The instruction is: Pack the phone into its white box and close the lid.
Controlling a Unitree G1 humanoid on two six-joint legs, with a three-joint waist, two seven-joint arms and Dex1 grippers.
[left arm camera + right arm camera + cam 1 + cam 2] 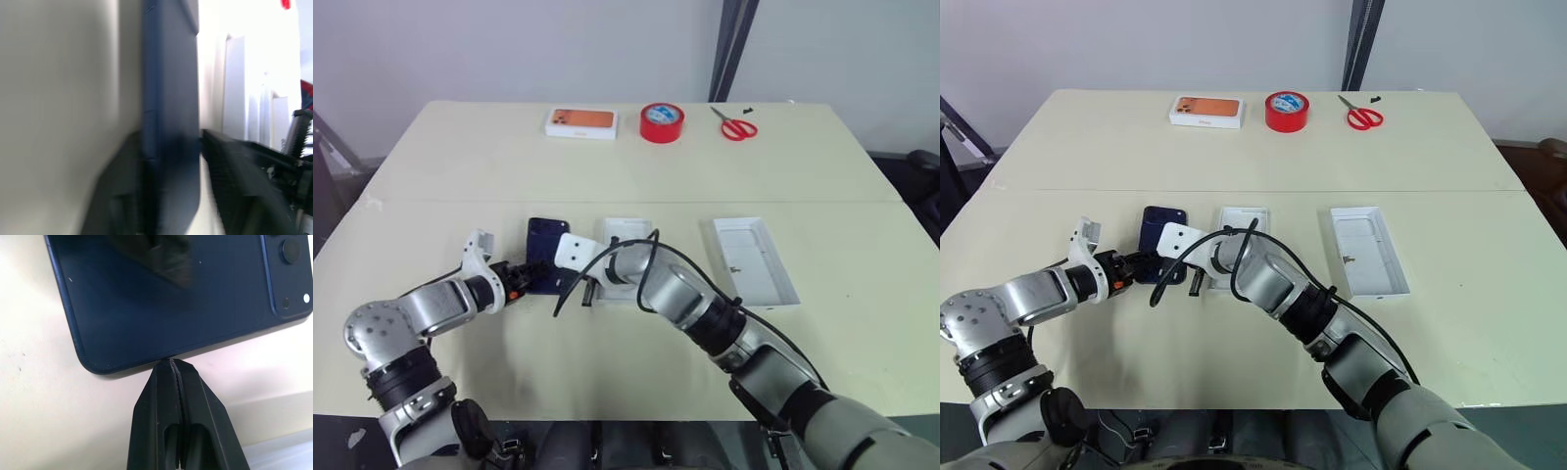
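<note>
Navy-blue glossy phone [171,298] lies flat beside the shallow white box [1246,217]; left gripper [171,147] is closing on its edge, right gripper [172,363] pressed together braces it. Next: lift it boxward.

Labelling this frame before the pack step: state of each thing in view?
phone: on the table, back up, outside the box
white box: open, no phone in it
lid: off, open side up, right of the box
orange-topped box: closed
scissors: blades closed
left end effector: closing on the phone
right end effector: shut, tips against the phone's edge
</note>
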